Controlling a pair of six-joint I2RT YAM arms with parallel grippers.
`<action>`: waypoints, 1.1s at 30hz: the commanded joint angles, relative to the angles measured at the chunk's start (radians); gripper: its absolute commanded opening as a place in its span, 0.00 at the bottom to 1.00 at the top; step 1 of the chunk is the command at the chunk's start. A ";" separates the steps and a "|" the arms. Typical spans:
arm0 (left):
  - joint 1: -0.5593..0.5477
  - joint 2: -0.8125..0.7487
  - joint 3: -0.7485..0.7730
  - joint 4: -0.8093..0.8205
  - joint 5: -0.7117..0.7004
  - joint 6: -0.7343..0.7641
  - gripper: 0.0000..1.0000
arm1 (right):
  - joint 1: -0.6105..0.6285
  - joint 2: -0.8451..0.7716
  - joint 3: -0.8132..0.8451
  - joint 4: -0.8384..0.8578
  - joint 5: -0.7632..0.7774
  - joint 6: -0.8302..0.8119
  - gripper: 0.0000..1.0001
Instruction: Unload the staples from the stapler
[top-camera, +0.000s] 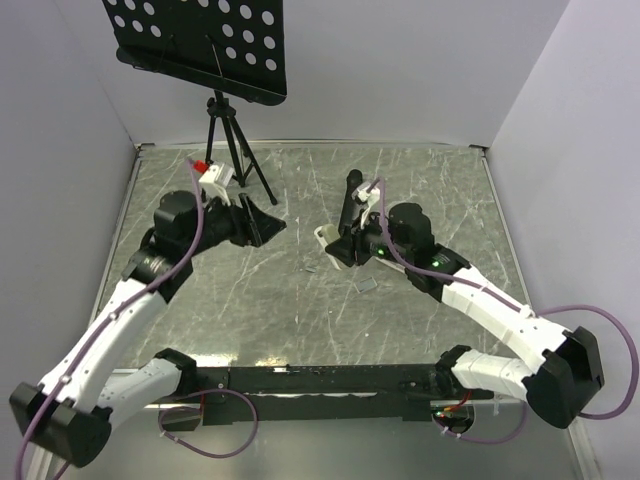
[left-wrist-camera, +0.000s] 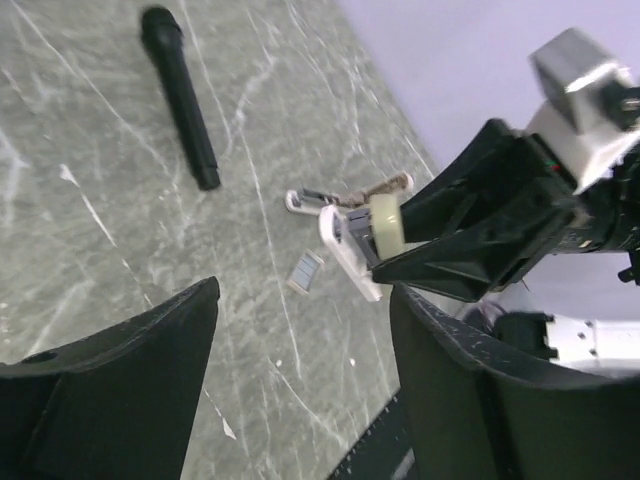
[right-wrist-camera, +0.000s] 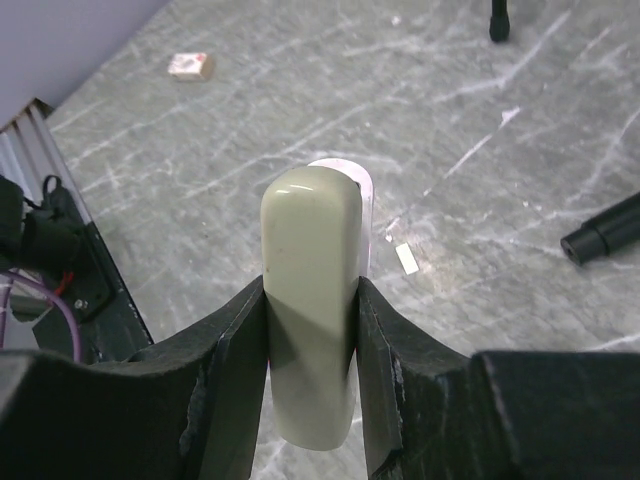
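Note:
The cream and white stapler (top-camera: 330, 250) is held hinged open above the table's middle. My right gripper (top-camera: 352, 243) is shut on its cream top arm (right-wrist-camera: 310, 250), which fills the gap between the fingers (right-wrist-camera: 225, 370) in the right wrist view. In the left wrist view the stapler (left-wrist-camera: 350, 240) shows its white base and open metal magazine, held by the right gripper (left-wrist-camera: 470, 235). A small strip of staples (left-wrist-camera: 306, 271) lies loose on the table below it (top-camera: 366, 286); it also shows in the right wrist view (right-wrist-camera: 189, 66). My left gripper (top-camera: 262, 222) hovers open and empty to the stapler's left.
A black microphone (top-camera: 350, 198) lies just behind the stapler and shows in the left wrist view (left-wrist-camera: 180, 95). A tripod (top-camera: 232, 140) with a perforated black stand stands at the back left. A black rail (top-camera: 320, 380) runs along the near edge.

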 joint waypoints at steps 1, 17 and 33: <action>0.060 0.098 0.065 0.009 0.277 -0.010 0.71 | 0.025 -0.056 -0.009 0.129 0.005 0.022 0.00; 0.068 0.176 -0.073 0.134 0.414 0.030 0.60 | 0.123 0.028 0.049 0.157 0.031 0.052 0.00; 0.094 0.222 -0.098 0.145 0.372 -0.011 0.43 | 0.224 0.097 0.122 0.148 0.110 0.040 0.00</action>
